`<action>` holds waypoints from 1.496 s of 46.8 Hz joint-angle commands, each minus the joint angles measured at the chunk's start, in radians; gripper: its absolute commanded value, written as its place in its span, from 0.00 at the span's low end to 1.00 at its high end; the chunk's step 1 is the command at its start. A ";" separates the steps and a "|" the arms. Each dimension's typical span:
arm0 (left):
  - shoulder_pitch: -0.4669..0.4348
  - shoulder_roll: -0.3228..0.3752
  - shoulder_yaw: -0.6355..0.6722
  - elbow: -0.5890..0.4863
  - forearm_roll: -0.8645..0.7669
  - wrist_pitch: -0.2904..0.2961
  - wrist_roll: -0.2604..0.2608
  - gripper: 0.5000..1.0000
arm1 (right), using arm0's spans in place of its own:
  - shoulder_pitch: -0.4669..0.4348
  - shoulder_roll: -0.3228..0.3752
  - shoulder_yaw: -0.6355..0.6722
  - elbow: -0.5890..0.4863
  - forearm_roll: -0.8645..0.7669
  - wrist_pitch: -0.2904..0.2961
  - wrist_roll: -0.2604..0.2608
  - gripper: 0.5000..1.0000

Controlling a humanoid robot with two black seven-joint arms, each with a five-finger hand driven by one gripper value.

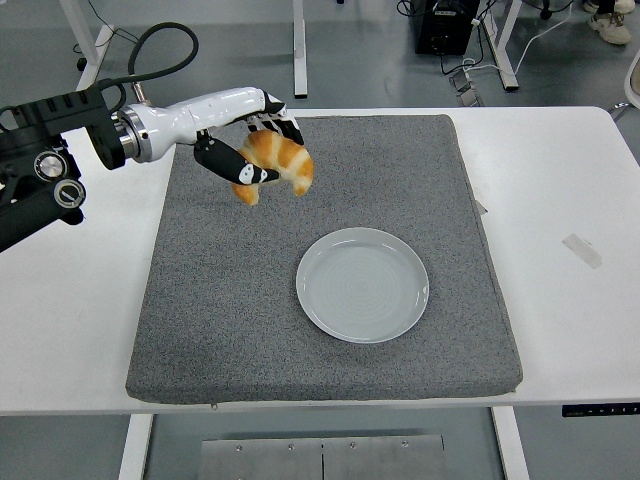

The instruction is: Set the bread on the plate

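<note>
A golden-brown croissant [281,160] hangs in the air over the back left part of the grey mat [220,300], held by my left hand [258,152]. Its black fingers are curled around the bread from above and below. The white forearm reaches in from the left edge. The pale grey plate [362,284] lies empty on the mat, to the right of and nearer than the hand. My right arm does not show.
The mat covers the middle of the white table [560,180]. A small strip of tape [582,250] lies on the table at the right. Table legs and cables stand on the floor behind.
</note>
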 commanded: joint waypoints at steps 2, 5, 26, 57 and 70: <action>-0.011 -0.024 0.026 0.003 0.000 0.002 -0.001 0.00 | 0.000 0.000 0.000 0.000 0.000 0.000 0.000 1.00; -0.016 -0.039 0.032 0.004 0.000 0.002 -0.001 0.00 | 0.001 0.000 0.001 0.000 0.000 0.000 0.000 1.00; -0.045 -0.223 0.075 0.072 0.053 0.003 -0.004 0.00 | 0.000 0.000 0.001 0.000 0.000 0.000 0.000 1.00; -0.011 -0.361 0.142 0.196 0.125 0.012 -0.018 0.00 | -0.002 0.000 0.000 0.000 0.000 0.000 0.000 1.00; 0.026 -0.386 0.180 0.228 0.132 0.040 -0.021 0.00 | -0.002 0.000 0.001 0.002 0.000 0.000 0.000 1.00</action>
